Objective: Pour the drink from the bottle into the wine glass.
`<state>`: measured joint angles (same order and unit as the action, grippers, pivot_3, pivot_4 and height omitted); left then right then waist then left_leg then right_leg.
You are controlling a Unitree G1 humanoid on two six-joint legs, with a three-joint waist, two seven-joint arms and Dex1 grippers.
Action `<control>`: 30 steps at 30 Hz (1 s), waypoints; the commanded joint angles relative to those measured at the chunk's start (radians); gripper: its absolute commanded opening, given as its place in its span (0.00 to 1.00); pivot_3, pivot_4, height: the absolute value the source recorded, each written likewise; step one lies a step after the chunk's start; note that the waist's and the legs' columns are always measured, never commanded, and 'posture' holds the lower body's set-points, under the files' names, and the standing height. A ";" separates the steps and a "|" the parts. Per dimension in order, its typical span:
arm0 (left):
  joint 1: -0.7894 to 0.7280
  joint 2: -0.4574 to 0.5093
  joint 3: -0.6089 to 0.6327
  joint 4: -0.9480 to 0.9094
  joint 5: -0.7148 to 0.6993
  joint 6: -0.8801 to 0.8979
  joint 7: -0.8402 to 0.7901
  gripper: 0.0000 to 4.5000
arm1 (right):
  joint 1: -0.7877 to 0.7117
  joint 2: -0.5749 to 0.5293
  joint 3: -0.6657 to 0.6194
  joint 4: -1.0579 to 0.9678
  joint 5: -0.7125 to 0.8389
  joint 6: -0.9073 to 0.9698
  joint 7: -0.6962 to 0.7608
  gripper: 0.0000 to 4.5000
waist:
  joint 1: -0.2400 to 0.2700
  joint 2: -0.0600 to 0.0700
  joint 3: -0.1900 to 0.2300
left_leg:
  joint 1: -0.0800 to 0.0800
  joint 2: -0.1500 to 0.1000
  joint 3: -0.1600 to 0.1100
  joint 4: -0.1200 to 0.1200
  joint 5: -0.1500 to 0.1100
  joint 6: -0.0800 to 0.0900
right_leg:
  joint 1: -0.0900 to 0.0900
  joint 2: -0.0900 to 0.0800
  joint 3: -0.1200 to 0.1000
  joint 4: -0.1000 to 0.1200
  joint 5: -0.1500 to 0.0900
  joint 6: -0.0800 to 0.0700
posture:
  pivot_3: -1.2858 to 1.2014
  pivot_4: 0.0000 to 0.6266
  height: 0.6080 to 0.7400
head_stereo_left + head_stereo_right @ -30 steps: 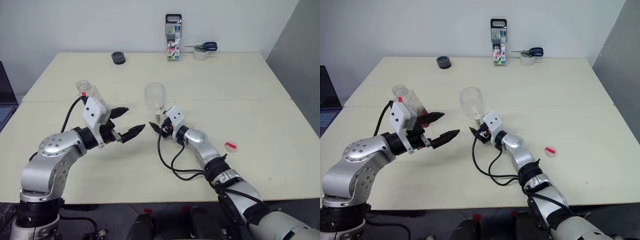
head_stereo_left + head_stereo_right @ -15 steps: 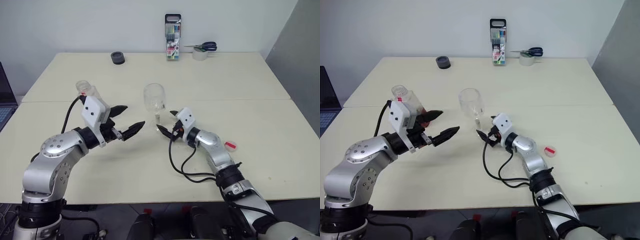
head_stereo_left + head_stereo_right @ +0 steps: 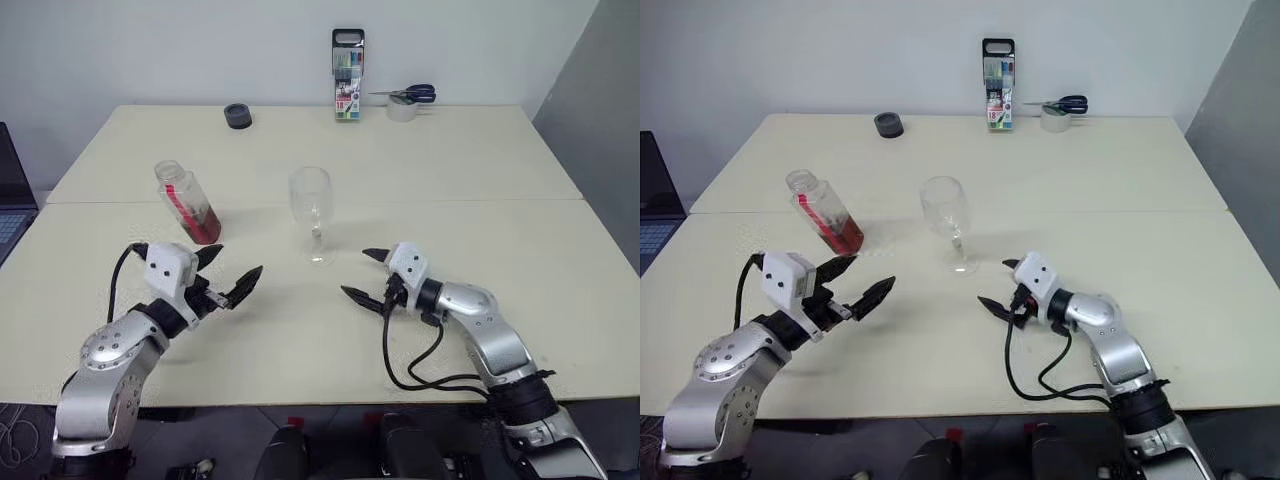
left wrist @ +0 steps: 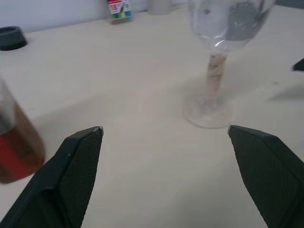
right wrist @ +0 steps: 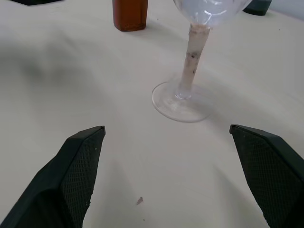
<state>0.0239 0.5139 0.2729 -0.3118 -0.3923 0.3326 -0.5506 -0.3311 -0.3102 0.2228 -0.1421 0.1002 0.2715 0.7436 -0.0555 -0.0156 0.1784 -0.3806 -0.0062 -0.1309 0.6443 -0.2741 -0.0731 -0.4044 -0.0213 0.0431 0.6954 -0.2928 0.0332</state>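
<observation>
the bottle [image 3: 186, 203] stands uncapped on the surface [image 3: 520, 180], left of the empty wine glass [image 3: 312, 213], drink [image 3: 202, 227] unpoured. left tool [image 3: 226, 275] and right tool [image 3: 368, 277] gape wide, holding nothing.

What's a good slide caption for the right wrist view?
Open right end effector facing the upright wine glass on the table, bottle behind.

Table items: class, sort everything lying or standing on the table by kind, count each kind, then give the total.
Bottle: 1
Wine glass: 1
Marker-pen case: 1
Scissors: 1
Tape roll: 1
Dark round lid: 1
Bottle cap: 1
Total: 7
</observation>
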 commanded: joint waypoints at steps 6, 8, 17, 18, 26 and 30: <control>0.006 -0.066 0.024 0.181 0.099 -0.196 0.079 1.00 | 0.041 -0.014 -0.011 -0.168 0.065 0.015 -0.002 0.99 | 0.008 -0.001 -0.001 | -0.001 0.000 -0.001 0.000 0.000 0.000 | 0.000 0.000 -0.001 -0.001 0.000 0.000 | 0.52 0.24 1.00; -0.006 -0.066 0.027 0.214 0.105 -0.231 0.079 1.00 | 0.050 -0.008 -0.012 -0.172 0.071 0.009 -0.009 0.99 | 0.008 -0.001 -0.001 | -0.001 -0.001 0.000 0.000 0.000 0.000 | 0.000 0.000 -0.001 -0.001 0.000 0.000 | 0.52 0.24 1.00; -0.063 -0.064 0.058 0.331 0.099 -0.283 0.119 1.00 | 0.060 -0.025 -0.014 -0.270 0.197 0.104 0.038 0.99 | 0.008 -0.001 -0.001 | -0.001 0.000 -0.001 0.000 0.000 0.000 | 0.000 0.000 -0.001 -0.001 0.000 0.000 | 0.52 0.24 1.00; -0.076 -0.063 0.060 0.341 0.092 -0.279 0.117 1.00 | 0.058 -0.031 -0.010 -0.278 0.205 0.112 0.042 0.99 | 0.009 -0.001 -0.001 | -0.001 0.000 -0.001 0.000 0.000 0.000 | 0.000 0.000 -0.001 -0.001 0.000 0.000 | 0.52 0.24 1.00; -0.196 -0.038 0.075 0.433 0.066 -0.248 0.102 1.00 | 0.035 -0.051 0.001 -0.332 0.263 0.178 0.055 0.99 | 0.009 -0.001 -0.001 | -0.001 0.000 -0.001 0.000 0.000 0.000 | 0.000 0.000 -0.002 -0.001 0.000 0.000 | 0.52 0.24 1.00; -0.233 -0.024 0.069 0.472 0.073 -0.258 0.104 1.00 | 0.020 -0.059 -0.010 -0.357 0.311 0.216 0.056 0.99 | 0.008 -0.001 -0.001 | -0.001 0.000 -0.001 0.000 0.000 0.000 | 0.000 0.000 -0.002 -0.001 0.000 0.000 | 0.52 0.24 1.00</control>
<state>-0.1929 0.4756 0.3205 0.1670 -0.3257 0.0969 -0.4475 -0.2946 -0.3659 0.2271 -0.4527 0.3792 0.4764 0.7923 -0.0472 -0.0170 0.1777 -0.3813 -0.0066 -0.1324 0.6446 -0.2741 -0.0732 -0.4041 -0.0214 0.0414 0.6944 -0.2928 0.0333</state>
